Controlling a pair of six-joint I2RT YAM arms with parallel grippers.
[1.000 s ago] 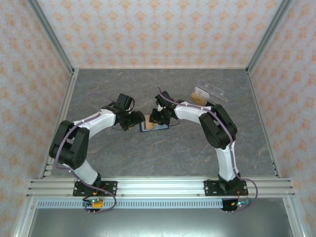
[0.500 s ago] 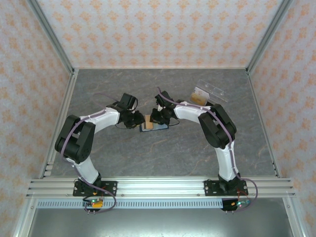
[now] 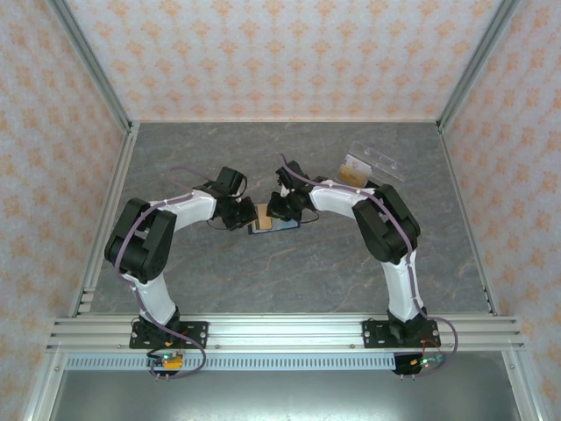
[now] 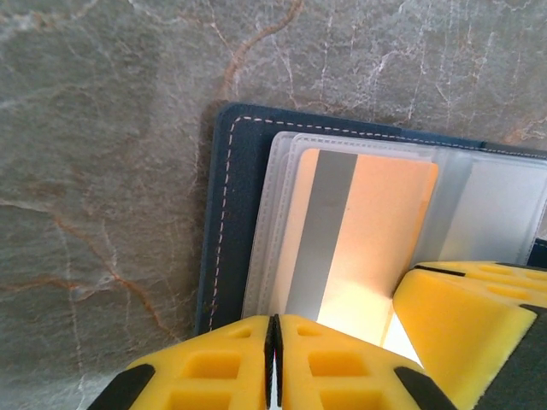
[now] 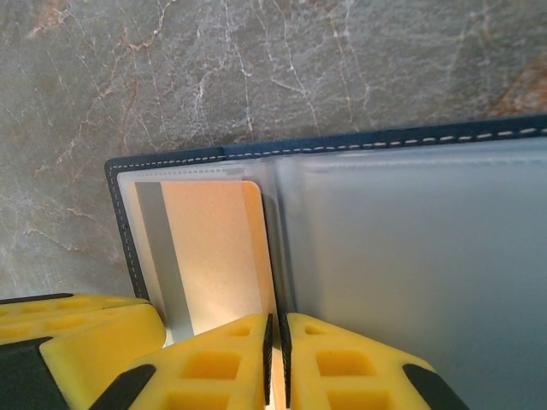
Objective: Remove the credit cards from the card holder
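The card holder, a navy wallet, lies open mid-table. A beige credit card with a grey stripe sits in the clear sleeve over its stitched navy panel. My left gripper is shut, tips down at that sleeve's near edge, left of the card. My right gripper is slightly open, tips at the fold beside the card, with a frosted sleeve page to its right. Seen from above, the left gripper and right gripper meet over the wallet, a beige card edge between them.
A clear plastic box with something beige inside sits at the back right. Aluminium frame rails and patterned walls bound the grey marble table. Each wrist view catches the other gripper's yellow finger.
The left arm's elbow has swung inward toward the centre while its gripper stayed at the wallet. The right arm and wallet have not visibly moved.
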